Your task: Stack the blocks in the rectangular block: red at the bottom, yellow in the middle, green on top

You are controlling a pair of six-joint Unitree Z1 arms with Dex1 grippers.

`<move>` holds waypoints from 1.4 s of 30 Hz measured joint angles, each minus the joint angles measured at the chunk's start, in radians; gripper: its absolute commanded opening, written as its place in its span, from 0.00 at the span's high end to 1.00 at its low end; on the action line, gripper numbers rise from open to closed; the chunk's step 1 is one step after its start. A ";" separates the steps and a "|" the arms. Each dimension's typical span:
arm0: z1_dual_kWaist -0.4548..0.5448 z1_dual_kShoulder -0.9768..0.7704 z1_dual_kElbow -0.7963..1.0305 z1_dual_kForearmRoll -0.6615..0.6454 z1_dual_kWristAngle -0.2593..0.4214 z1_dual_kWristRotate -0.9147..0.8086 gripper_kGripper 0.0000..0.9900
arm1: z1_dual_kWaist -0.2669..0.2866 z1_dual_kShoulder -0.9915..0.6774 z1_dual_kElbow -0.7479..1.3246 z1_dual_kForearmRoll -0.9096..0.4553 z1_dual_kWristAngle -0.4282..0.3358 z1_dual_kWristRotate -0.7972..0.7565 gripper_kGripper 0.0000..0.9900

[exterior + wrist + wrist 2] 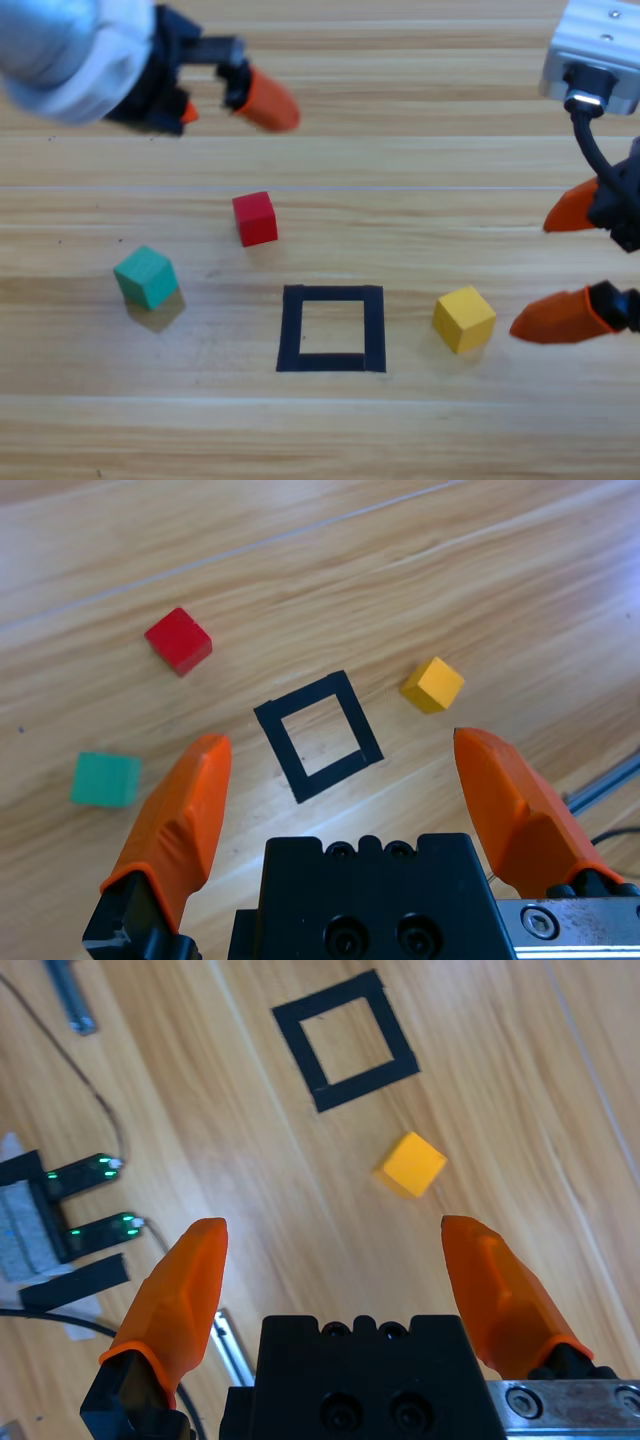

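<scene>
blocks lie apart on the wooden desk [420,440], none of them stacked. the red cube [255,218] sits up and left of the black tape square [332,328], clear of it. the teal-green cube [146,277] rests well off to the left, tilted a little against the wood grain. the yellow cube [464,319] stands just right of the square, not touching the tape. the square's centre is bare wood. the left tool [215,105] hangs in the upper left corner above the red cube, its orange jaws spread wide with nothing between them; its wrist view shows all three cubes and the square ahead. the right tool [560,268] comes in from the right edge near the yellow cube, jaws wide apart and holding nothing, the cube just beyond their tips.
</scene>
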 measured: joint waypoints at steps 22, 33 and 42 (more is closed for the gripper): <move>0.128 0.337 -0.675 0.549 0.053 -0.121 0.05 | 0.003 0.075 -0.017 -0.012 -0.152 0.251 0.05; 0.262 0.571 -0.811 0.634 -0.026 -0.260 0.05 | -0.005 0.347 -0.145 -0.001 -0.210 0.353 0.05; 0.322 0.669 -0.811 0.653 -0.039 -0.272 0.05 | -0.013 0.403 -0.157 0.022 -0.269 0.380 0.05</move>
